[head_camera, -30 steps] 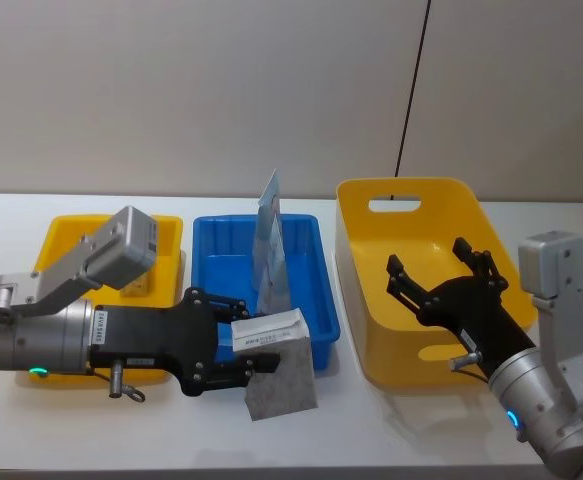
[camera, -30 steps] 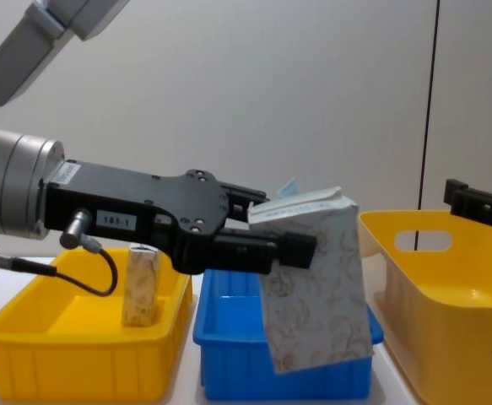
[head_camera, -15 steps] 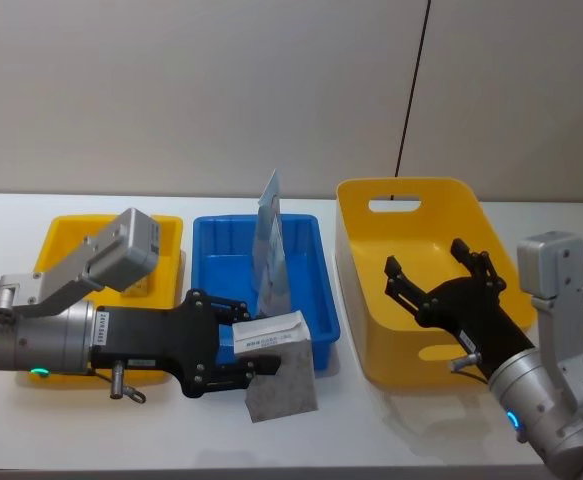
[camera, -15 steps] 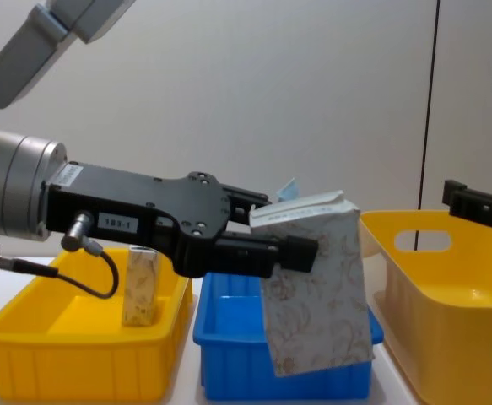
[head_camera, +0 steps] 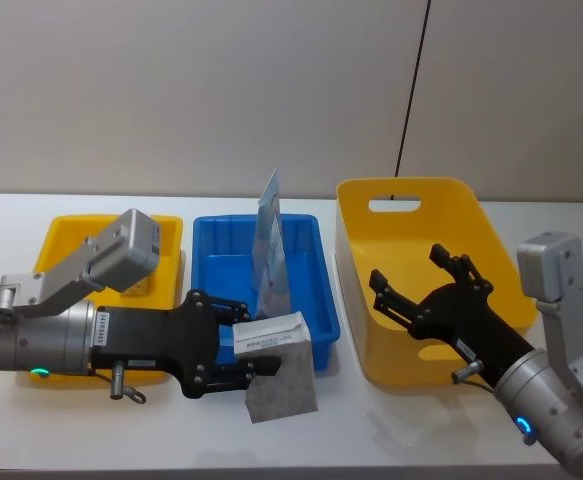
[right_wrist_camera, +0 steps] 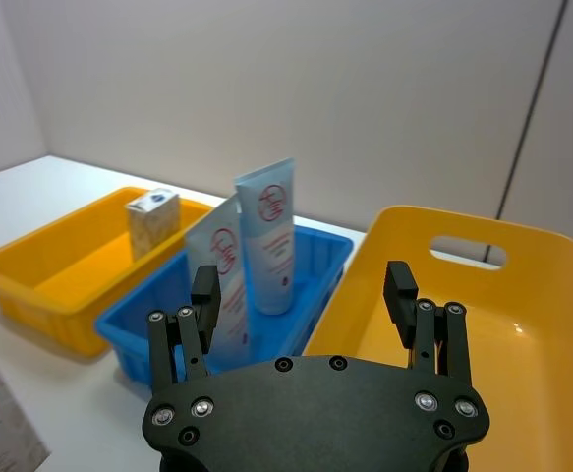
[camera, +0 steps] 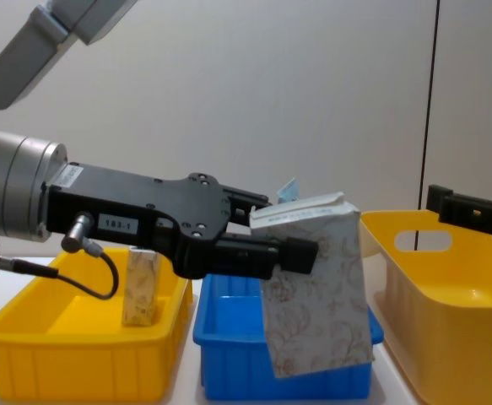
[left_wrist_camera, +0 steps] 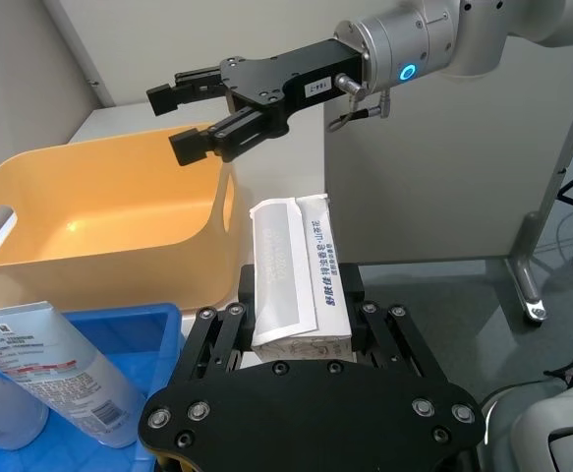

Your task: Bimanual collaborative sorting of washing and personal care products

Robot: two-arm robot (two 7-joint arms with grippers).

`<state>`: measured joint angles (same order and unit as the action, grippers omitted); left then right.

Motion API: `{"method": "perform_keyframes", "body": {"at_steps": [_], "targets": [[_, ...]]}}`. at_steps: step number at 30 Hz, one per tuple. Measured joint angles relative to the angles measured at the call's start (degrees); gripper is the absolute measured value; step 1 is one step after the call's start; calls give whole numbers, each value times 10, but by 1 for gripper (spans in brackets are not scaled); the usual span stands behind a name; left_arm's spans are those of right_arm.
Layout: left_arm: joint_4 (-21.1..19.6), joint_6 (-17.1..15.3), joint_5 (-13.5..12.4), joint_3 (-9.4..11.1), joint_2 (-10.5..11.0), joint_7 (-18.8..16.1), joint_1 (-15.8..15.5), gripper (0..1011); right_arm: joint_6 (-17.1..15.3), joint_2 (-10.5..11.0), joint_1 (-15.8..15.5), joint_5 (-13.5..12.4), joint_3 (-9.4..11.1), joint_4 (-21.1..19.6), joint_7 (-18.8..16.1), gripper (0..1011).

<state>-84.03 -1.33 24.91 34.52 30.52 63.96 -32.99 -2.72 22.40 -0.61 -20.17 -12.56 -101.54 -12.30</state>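
The left gripper (head_camera: 249, 348) clamps the folded white top of the large swirl-patterned pack (head_camera: 283, 385). The pack is a boxy beige carton, hanging tilted just in front of the shallow blue plastic bin (head_camera: 221, 275). The right gripper (head_camera: 408, 268) hovers with fingers spread over the glossy, round-cornered yellow bin (head_camera: 441, 225).

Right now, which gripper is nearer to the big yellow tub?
Right. The right gripper hangs open just above the tub. The left gripper is shut on the large pack in front of the blue bin, beside the tub and apart from it.
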Motion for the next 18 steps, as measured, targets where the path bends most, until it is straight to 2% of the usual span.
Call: {"method": "perform_keyframes", "body": {"at_steps": [18], "targets": [[0,0,0,0,0,0,0,429,27,69,16,-49,-8,10,-149,1001]]}}
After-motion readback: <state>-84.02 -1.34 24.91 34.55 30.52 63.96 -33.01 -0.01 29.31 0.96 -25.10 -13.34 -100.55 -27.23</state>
